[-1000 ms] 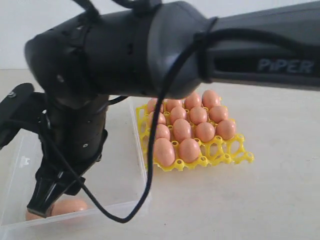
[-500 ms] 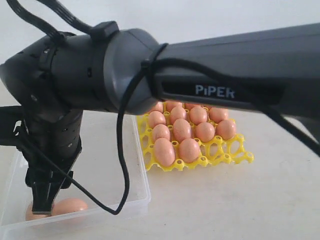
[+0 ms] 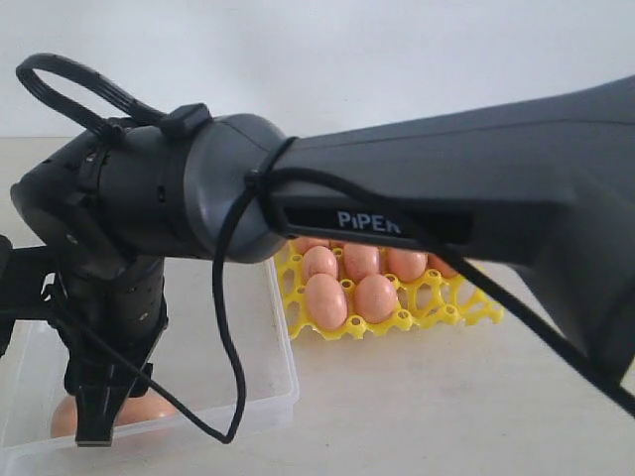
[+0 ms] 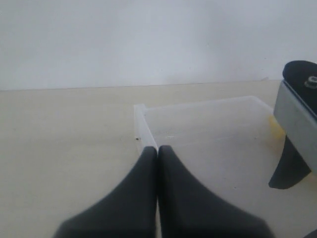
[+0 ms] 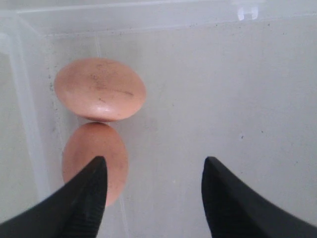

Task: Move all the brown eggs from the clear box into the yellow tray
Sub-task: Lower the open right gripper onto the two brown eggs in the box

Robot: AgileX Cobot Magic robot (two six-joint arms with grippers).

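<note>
Two brown eggs (image 5: 100, 89) (image 5: 91, 153) lie touching in a corner of the clear box (image 5: 29, 124). My right gripper (image 5: 153, 166) hangs open well above the box floor. One of its fingertips (image 5: 94, 171) overlaps the nearer egg and nothing is between the jaws. In the exterior view the right gripper (image 3: 96, 421) reaches down over the eggs (image 3: 151, 409) at the box's near-left corner. The yellow tray (image 3: 451, 302) holds several brown eggs (image 3: 325, 300), largely hidden by the right arm. My left gripper (image 4: 157, 149) is shut and empty, beside the box's outer wall (image 4: 141, 124).
The right arm (image 3: 417, 198) crosses the whole exterior view and hides the back of the tray. Its cable (image 3: 230, 347) loops down over the clear box (image 3: 283, 337). Bare tabletop (image 3: 446, 397) lies in front of the tray. A white wall stands behind.
The right arm has swung further left and lower, bringing its gripper down over the two eggs in the box corner. It now covers more of the tray.
</note>
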